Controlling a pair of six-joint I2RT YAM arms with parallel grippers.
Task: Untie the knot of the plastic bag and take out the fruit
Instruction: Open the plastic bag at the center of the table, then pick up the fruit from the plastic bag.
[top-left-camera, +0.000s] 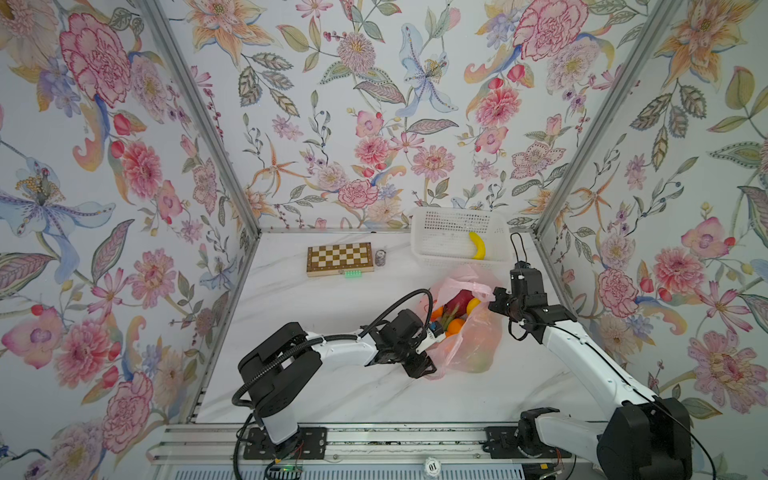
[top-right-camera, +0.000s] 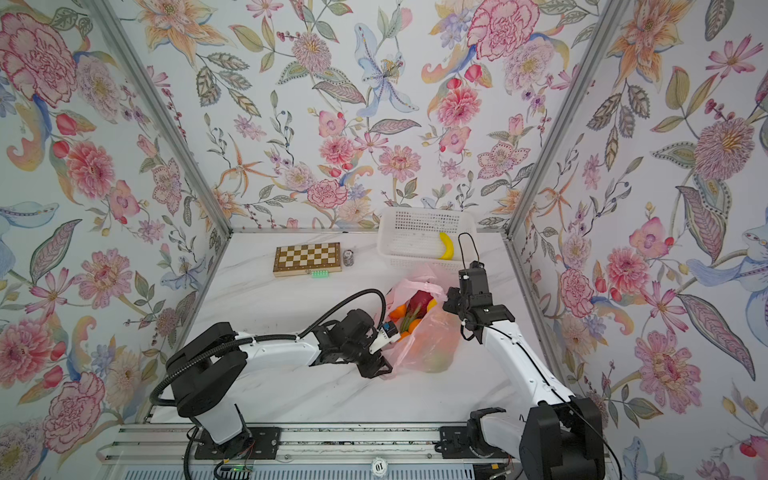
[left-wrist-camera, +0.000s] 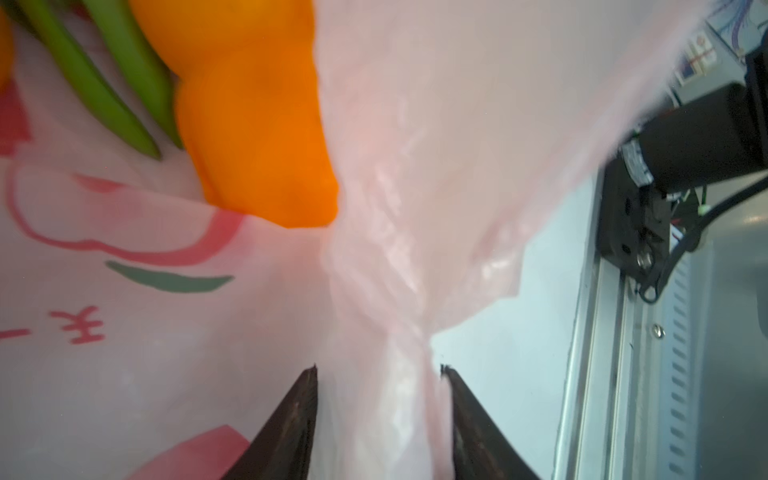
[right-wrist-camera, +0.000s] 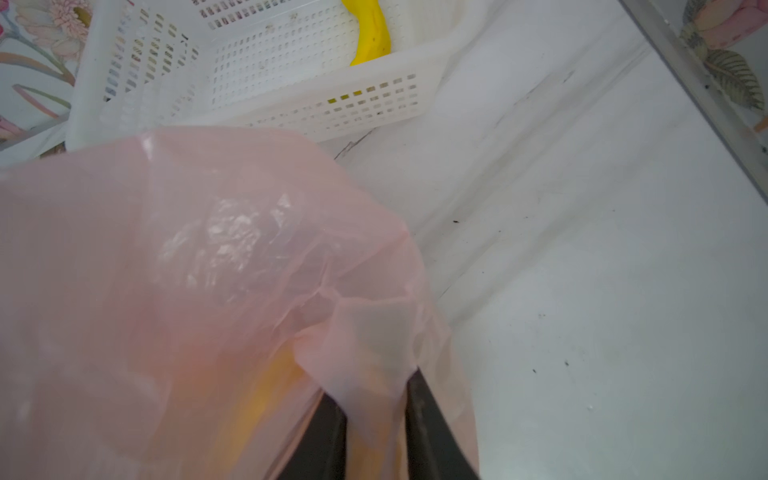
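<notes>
The thin translucent pink plastic bag (top-left-camera: 482, 336) with red print lies on the white marbled counter (top-left-camera: 332, 316), just in front of the white perforated plastic basket (top-left-camera: 419, 249) that holds a yellow banana (top-left-camera: 478, 245). No tied bunch shows, and the mouth gapes, so the knot looks undone. The fruit sits exposed in the opening: a magenta dragon fruit (top-left-camera: 459, 301), a round orange (top-left-camera: 456, 325) and a yellow round one (top-left-camera: 473, 305).

The right fingers (right-wrist-camera: 432, 428) stand narrow, pinching a taut fold of the rim on the far side. The left fingers (left-wrist-camera: 291, 424) stand partly apart around a gathered band of plastic at the near edge. Whether they grip it I cannot tell.

The step in hand seems to be spreading the mouth. To do it well:
- Draw the two edges apart gently, since the film is thin and may slip or tear.
- Hold the rim low so the fruit does not roll out.
- Let one hand anchor the bag before the other lets go to reach for the top fruit.
</notes>
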